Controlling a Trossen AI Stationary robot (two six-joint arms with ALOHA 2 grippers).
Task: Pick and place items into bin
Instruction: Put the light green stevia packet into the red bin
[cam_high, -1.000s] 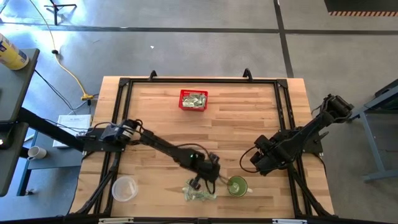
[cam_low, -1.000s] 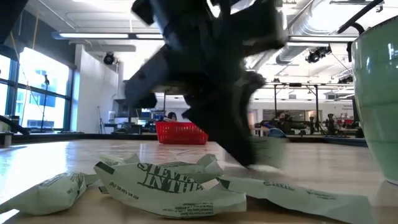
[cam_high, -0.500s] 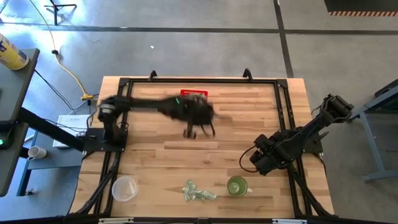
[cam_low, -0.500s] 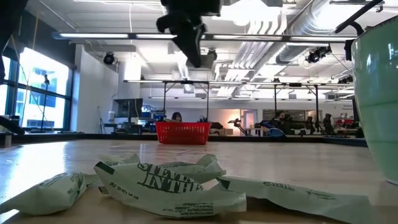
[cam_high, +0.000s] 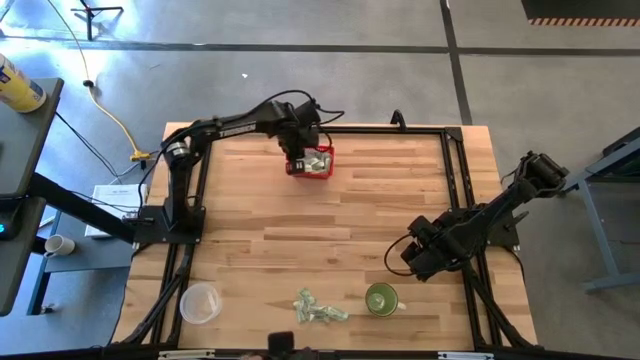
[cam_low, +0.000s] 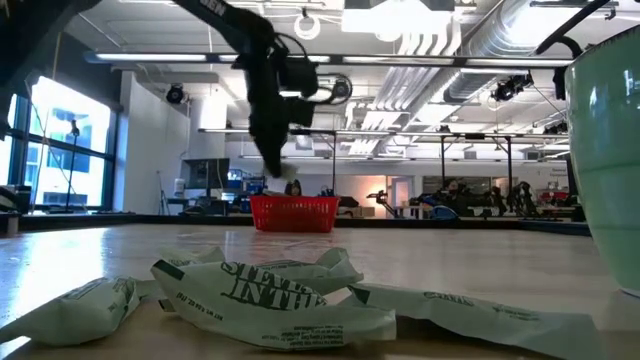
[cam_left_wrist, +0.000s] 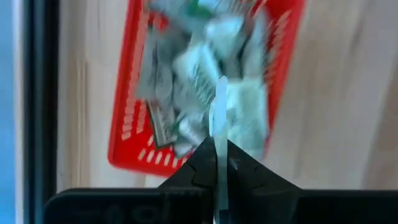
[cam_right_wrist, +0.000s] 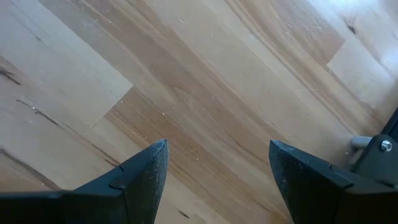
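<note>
At the near left edge of the pale wooden plank table (cam_high: 330, 220) stands a clear round plastic cup (cam_high: 200, 303); what it holds cannot be told. The broad middle of the tabletop between it and the far edge lies bare. Just right of the cup, near the front edge, lies a loose heap of crumpled pale green-and-white paper pieces (cam_high: 318, 309), spread flat on the wood in the low view (cam_low: 270, 300). At the far edge, the small rectangular bright red mesh basket (cam_high: 311, 161) sits just inside the black frame rail, filled with more of the same paper pieces (cam_left_wrist: 205, 74). The left gripper (cam_high: 299, 135) hangs directly over the basket, its fingers (cam_left_wrist: 208, 165) nearly together with a thin pale paper piece (cam_left_wrist: 219, 118) pinched between them. Right of the heap stands a round green cup (cam_high: 380, 298), interior unclear. Farther right, the right gripper (cam_high: 407, 255) waits low over bare wood, its fingers (cam_right_wrist: 146, 177) spread wide, holding nothing.
</note>
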